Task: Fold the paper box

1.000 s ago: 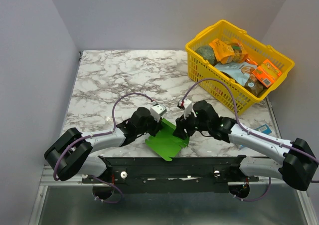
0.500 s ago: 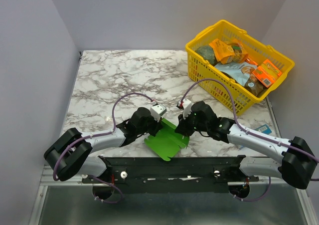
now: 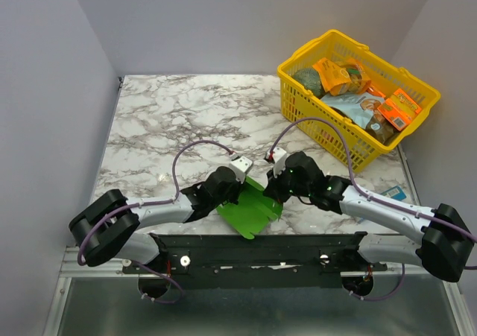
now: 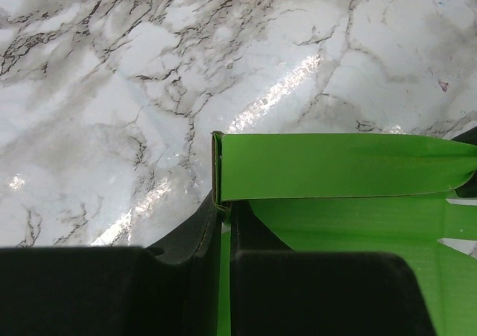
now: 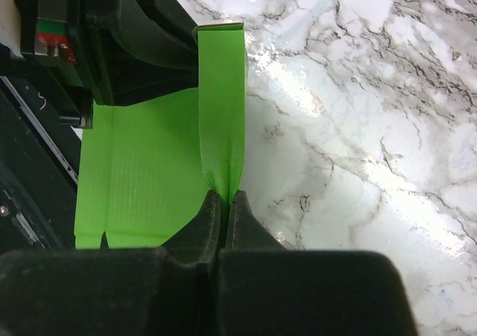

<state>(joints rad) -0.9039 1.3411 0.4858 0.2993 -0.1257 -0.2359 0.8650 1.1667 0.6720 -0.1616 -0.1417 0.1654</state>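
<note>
One sheet of bright green card, the paper box (image 3: 250, 211), lies near the front edge of the desk (image 3: 179, 112), between the two arms. The card is thin, matte and creased. Most of it is flat, and one long strip along its far side is folded upright. The desk top is glossy, white with grey marble veins, and lamp glare shows on it.

The left claw (image 4: 222, 205) has its black fingers (image 4: 195, 235) drawn almost together, leaving only a slit. One end corner of the upright strip sits in that slit, so it grips the card there. The right claw (image 5: 221, 202) is closed tight on the other end of the same strip. The green card narrows to a pinched crease where it enters the fingers (image 5: 197, 228).

Only the top view takes in the yellow basket (image 3: 332, 135), a lattice-walled plastic one at the far right of the desk, filled with packets (image 3: 358, 90). It also shows a blue-and-white pack (image 3: 393, 194) beside the right arm. The left wrist view shows the strip's end as a doubled layer of card, and small cut notches along the flat panel's right side. The right wrist view shows the strip running straight away to the left claw's black body, with the flat panel spread to its left.
</note>
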